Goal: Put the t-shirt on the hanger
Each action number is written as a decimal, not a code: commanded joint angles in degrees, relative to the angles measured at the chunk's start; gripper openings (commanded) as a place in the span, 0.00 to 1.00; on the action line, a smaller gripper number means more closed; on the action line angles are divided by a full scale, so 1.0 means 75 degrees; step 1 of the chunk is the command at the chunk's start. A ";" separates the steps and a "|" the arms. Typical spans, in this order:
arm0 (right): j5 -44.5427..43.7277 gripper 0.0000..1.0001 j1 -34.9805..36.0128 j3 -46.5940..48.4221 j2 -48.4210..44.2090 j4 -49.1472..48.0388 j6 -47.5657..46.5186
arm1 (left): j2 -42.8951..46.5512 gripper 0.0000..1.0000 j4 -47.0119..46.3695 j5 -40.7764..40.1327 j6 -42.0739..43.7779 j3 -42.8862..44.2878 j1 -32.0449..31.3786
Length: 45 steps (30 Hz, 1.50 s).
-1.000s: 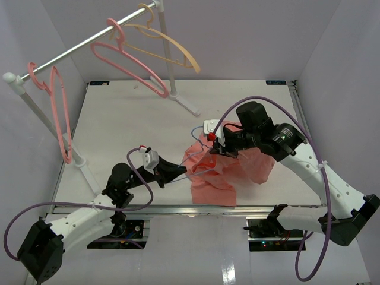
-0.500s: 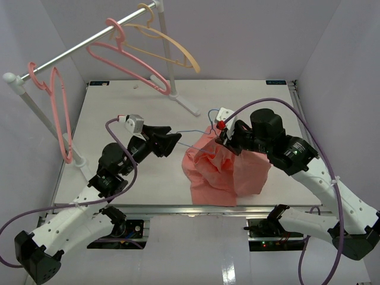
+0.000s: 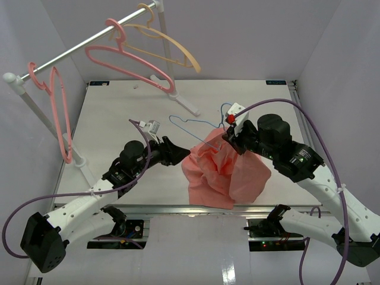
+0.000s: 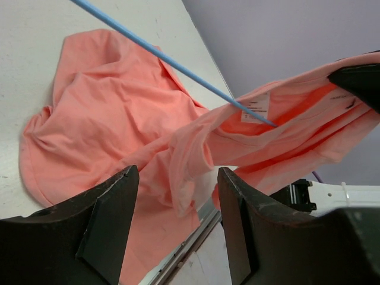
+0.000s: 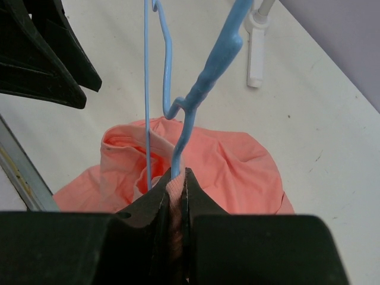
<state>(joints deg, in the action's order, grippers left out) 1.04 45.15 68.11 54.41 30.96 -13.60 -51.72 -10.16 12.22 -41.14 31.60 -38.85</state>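
A salmon-pink cloth t-shirt [image 3: 222, 175] is seen crumpled on a white worktop [image 3: 119, 113], near its front edge, between two black-and-white robot arms. One fold of it stands up off the surface and is pinched in the right gripper [image 5: 178, 178], whose jaws are pressed tight together on the cloth. A thin light-blue wire hanger [image 5: 205, 77] is met at the same pinch: its wire runs into the raised fold right at the jaws, and the rest of it reaches out over the worktop behind the t-shirt. The left gripper [image 4: 177, 172] is spread wide with nothing in it, just beside the t-shirt's left edge. At the back left, two thick pink plastic hangers [image 3: 127, 62] and a pale orange plastic hanger [image 3: 172, 47] are hung on a pale rail [image 3: 77, 50].
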 commanded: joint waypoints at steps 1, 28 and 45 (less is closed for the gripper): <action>-0.0409 0.08 0.0063 -0.0247 -0.0156 -0.0888 0.0443 | -0.0244 0.66 -0.0463 0.0448 -0.0421 0.0381 -0.0083; -0.0591 0.08 0.0180 -0.1128 -0.0462 -0.1811 0.0844 | -0.2292 0.55 -0.0782 -0.2229 -0.1162 0.0764 -0.0761; -0.0622 0.08 0.0227 -0.1440 -0.0481 -0.2048 0.0934 | -0.2697 0.55 -0.1218 -0.1243 -0.1089 0.0782 -0.0823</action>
<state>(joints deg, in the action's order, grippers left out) -3.25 46.43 57.41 51.68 20.39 -7.44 -71.92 -18.52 1.20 -49.58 37.08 -44.74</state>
